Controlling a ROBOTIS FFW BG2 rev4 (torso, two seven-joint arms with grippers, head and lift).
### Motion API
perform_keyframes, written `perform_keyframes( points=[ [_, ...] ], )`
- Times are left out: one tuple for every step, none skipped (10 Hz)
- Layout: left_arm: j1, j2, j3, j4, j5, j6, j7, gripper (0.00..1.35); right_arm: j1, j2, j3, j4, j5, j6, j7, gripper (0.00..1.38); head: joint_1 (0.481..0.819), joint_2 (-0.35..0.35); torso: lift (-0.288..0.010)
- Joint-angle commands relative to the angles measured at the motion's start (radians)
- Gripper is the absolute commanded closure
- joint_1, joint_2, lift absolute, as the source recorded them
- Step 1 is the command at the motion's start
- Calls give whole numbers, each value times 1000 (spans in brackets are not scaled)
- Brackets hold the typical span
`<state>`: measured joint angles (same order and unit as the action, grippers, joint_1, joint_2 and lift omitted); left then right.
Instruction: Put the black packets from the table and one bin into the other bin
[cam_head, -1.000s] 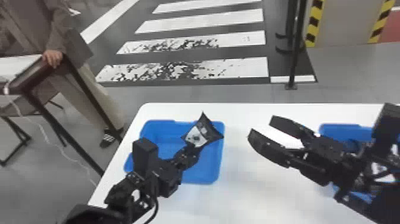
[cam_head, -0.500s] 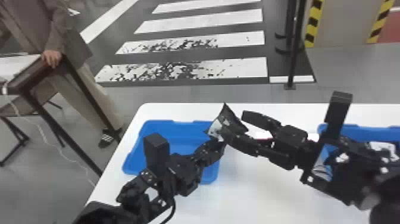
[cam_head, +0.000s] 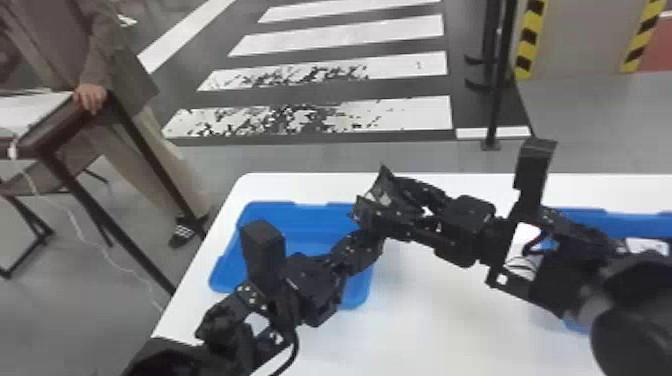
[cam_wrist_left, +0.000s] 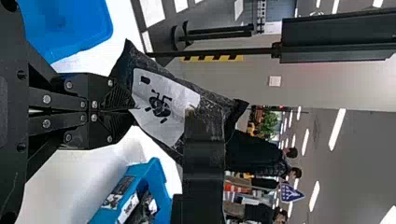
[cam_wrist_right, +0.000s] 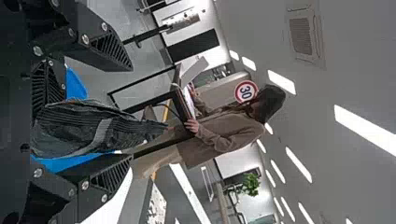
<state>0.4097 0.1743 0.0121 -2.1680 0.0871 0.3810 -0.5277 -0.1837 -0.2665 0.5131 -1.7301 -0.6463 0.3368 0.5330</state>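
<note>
The left tool (cam_wrist_left: 130, 110) holds a black packet (cam_wrist_left: 166, 105) pinched by one end above the bench (cam_head: 440, 320), near the inner edge of the left bin (cam_head: 300, 237). The right tool (cam_wrist_right: 132, 113) stands wide, a finger to each side of that packet; the one nearer the left bin's blue lies close to the film, and whether it touches I cannot tell. More packets (cam_wrist_left: 140, 207) lie in the right bin (cam_head: 630, 222), so this looks like a handover bound for there.

To do it well, centre the packet between the right tool's fingers before they close, so that neither side shoves it askew. Take a deep bite across the body rather than a fold of loose film, and keep clear of the left tool's tips, since the two tools work very near each other. Close gently until the film is firmly gripped, and only then let the left tool part. Draw the left tool straight back along its own line; a sideways exit could snag the packet and twist it loose. Should it slip, it would probably land on the bench or in the left bin.
</note>
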Motion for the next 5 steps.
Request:
perform_keyframes(
  points=[
    [-2, 2, 2, 0, 1, -3, 0, 1204, -3, 0, 19, -19, -6, 29, -16, 1193, 695, 267, -110],
    [-2, 2, 6, 0, 1, -3, 0, 1204, -3, 0, 29, -31, -2, 48, -22, 1194, 695, 276, -110],
    [-2, 5, 6, 0, 1, -3, 0, 1204, -3, 0, 29, -38, 8, 53, -24, 1194, 695, 287, -110],
    [-2, 5, 8, 0, 1, -6, 0, 1204, -3, 0, 29, -43, 12, 53, -27, 1197, 695, 292, -110],
    [-2, 5, 8, 0, 1, -10, 0, 1204, 0, -2, 29, -43, 12, 46, -30, 1197, 695, 296, -110]
  ],
)
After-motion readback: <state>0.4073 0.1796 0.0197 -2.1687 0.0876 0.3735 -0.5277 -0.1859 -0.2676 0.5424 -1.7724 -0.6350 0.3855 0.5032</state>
